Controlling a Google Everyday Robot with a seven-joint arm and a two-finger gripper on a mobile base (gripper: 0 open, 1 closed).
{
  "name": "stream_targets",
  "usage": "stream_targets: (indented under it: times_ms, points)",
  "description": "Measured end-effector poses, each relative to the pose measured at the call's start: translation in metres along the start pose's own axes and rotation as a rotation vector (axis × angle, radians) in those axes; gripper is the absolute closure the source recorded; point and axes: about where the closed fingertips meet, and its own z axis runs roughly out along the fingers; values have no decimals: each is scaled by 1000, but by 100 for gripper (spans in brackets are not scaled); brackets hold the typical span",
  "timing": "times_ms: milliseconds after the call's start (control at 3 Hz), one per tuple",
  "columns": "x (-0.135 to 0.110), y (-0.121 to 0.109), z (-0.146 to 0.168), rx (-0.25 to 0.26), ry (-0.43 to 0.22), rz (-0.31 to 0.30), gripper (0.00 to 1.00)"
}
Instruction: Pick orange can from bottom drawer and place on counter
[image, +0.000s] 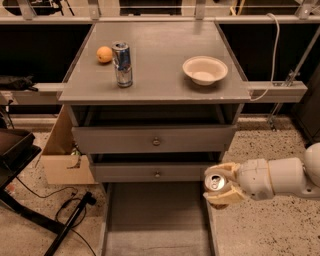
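My gripper is at the right of the open bottom drawer, shut on the orange can, whose silver top faces the camera. It holds the can above the drawer's right wall, just below the front of the second drawer. The white arm comes in from the right edge. The counter is the grey top of the cabinet, above and behind the gripper. The drawer's tray shows nothing else in it.
On the counter stand a taller blue-and-silver can, a round orange fruit to its left, and a white bowl at the right. A cardboard box and black cables lie on the floor to the left.
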Motion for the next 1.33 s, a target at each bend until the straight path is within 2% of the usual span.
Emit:
stream_targets:
  times_ms: [333,667,1000,1333]
  points:
    - [-47,-27,-20,56,7,-10,100]
    - [-128,-73,-54,147,26,-10,100]
    - [-199,-122,-81,238,14,6,100]
    - [-250,-164,-104,319,-39,1,100]
